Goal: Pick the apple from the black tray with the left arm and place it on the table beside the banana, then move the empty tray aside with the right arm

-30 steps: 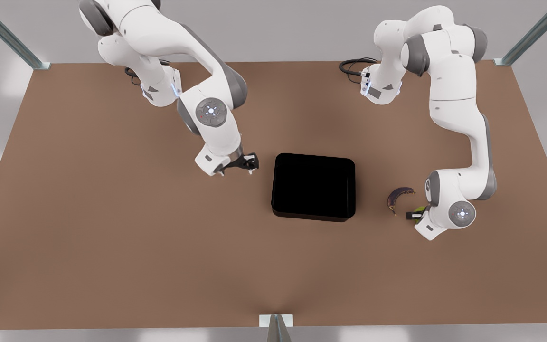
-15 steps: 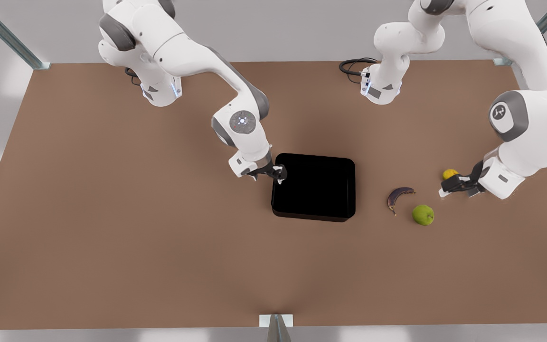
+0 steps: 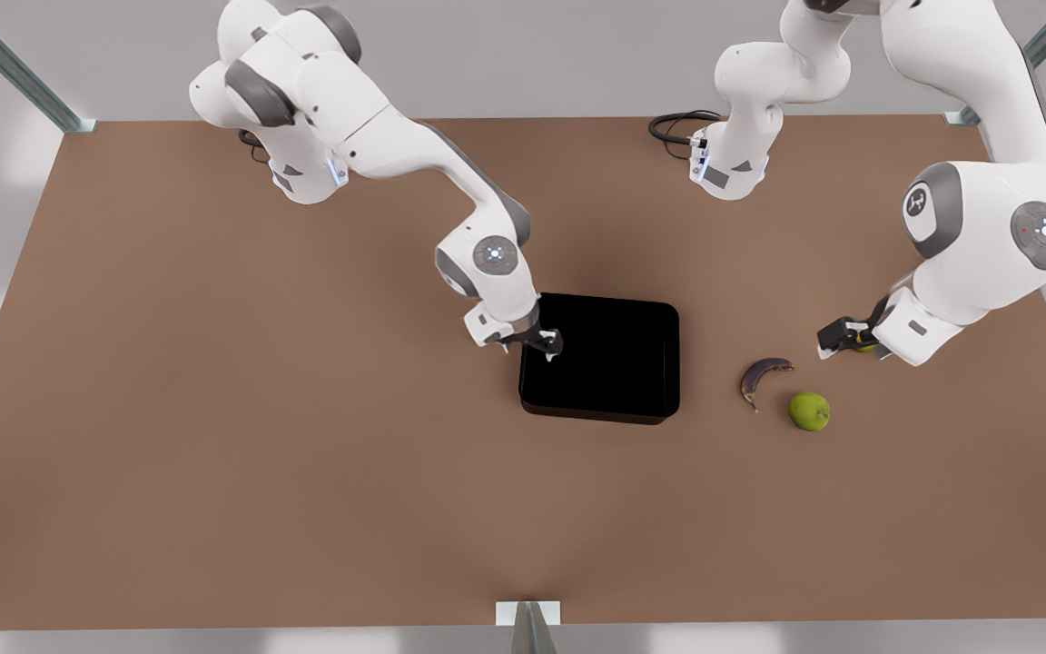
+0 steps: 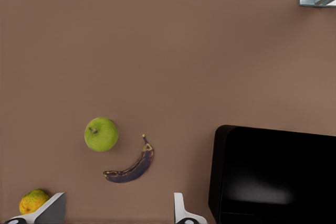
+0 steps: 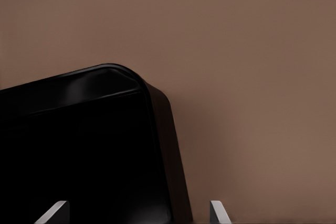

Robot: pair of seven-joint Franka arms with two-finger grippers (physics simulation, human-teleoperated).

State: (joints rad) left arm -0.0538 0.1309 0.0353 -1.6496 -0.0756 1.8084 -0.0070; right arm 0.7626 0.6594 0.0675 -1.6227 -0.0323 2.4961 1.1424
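The apple (image 3: 809, 411) sits on the table (image 3: 214, 436) just right of the banana (image 3: 764, 374) — both well right of the empty tray (image 3: 600, 359). The left hand (image 3: 841, 339) hovers beyond them, fingers (image 4: 181, 211) spread wide with nothing between, a small yellow fruit (image 4: 33, 201) close by. The right hand (image 3: 546, 345) hangs over the tray's left rim, open and empty.
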